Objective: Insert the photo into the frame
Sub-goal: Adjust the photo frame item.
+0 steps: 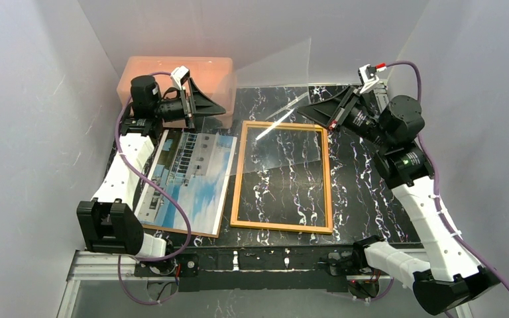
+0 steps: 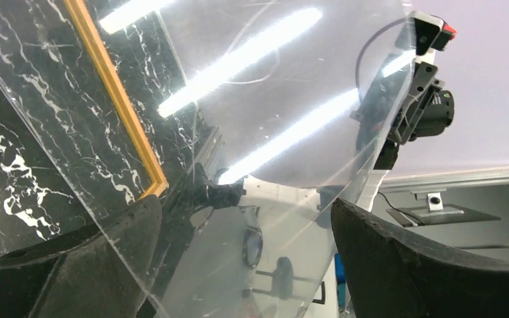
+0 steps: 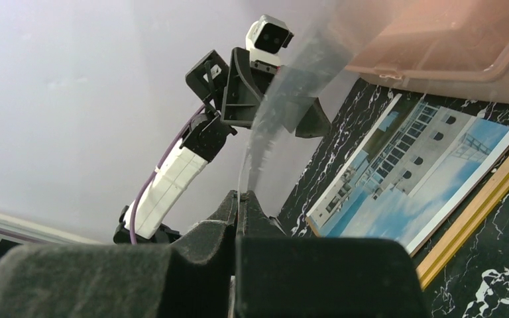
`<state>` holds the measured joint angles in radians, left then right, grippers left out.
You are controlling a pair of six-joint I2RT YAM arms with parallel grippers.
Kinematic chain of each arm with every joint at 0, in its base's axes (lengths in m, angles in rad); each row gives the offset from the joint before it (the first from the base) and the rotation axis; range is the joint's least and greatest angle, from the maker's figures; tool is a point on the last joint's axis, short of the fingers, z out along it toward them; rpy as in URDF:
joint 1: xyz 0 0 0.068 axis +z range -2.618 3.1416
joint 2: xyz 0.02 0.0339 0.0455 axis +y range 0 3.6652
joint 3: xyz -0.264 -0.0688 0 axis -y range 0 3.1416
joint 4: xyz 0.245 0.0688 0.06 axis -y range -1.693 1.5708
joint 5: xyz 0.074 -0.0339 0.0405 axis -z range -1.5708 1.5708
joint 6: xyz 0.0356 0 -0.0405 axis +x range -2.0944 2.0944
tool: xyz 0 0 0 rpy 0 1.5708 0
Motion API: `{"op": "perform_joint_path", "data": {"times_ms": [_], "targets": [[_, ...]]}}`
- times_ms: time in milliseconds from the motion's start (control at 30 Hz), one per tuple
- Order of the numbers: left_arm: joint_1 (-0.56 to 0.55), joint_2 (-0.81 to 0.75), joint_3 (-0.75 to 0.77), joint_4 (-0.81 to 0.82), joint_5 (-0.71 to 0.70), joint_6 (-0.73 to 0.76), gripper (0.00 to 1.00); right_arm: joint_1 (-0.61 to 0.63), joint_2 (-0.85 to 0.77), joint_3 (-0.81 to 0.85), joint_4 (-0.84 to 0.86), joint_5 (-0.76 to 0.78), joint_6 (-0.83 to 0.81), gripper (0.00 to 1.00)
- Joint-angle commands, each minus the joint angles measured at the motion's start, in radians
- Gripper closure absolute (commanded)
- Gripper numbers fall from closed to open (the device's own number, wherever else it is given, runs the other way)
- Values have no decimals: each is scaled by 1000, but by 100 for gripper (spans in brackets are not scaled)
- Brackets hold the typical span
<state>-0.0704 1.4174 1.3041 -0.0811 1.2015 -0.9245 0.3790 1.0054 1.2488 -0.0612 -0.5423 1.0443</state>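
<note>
Clear plastic is what we are handling. The pane (image 1: pixel 285 86) stands tilted over the far end of the frame (image 1: pixel 238 179), and our right jaws are closed tight on its right-hand edge. Our left jaws are spread as wide as they go, in front of the pink box (image 1: pixel 172 69). The pane's other side reaches in between them, ungripped as far as we can tell.

The frame lies flat in the middle of the surface (image 1: pixel 364 192), showing its orange-brown wood. The photo (image 1: pixel 192 179) lies face up just beside the frame on the left, not touching it, on a brown board (image 1: pixel 172 230).

We judge that the pane needs settling before the photo moves. Pinched at one edge only, the sheet is likely to flex and swing, so we should lower it slowly. We would seat its low edge against the inside of the far rail first, then hinge it down flat. Our left jaws should stay wide and clear so they do not snag the free edge. The photo probably has to go in face down after that.
</note>
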Motion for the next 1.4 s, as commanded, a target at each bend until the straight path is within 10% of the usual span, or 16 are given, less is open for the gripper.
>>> {"op": "perform_joint_path", "data": {"times_ms": [0, 467, 700, 1033, 1367], "targets": [[24, -55, 11, 141, 89, -95, 7, -6, -40, 14, 91, -1, -11, 99], [111, -46, 105, 59, 58, -31, 73, -4, -110, -109, 26, 4, -43, 99], [111, -39, 125, -3, 72, 5, 98, -6, -119, -158, 31, 6, -46, 82], [111, -35, 169, -199, 77, 158, 100, -5, -102, -207, 90, -4, -25, 46], [111, -35, 192, -259, 158, 215, 100, -6, -48, -226, 142, -32, -44, 40]]}}
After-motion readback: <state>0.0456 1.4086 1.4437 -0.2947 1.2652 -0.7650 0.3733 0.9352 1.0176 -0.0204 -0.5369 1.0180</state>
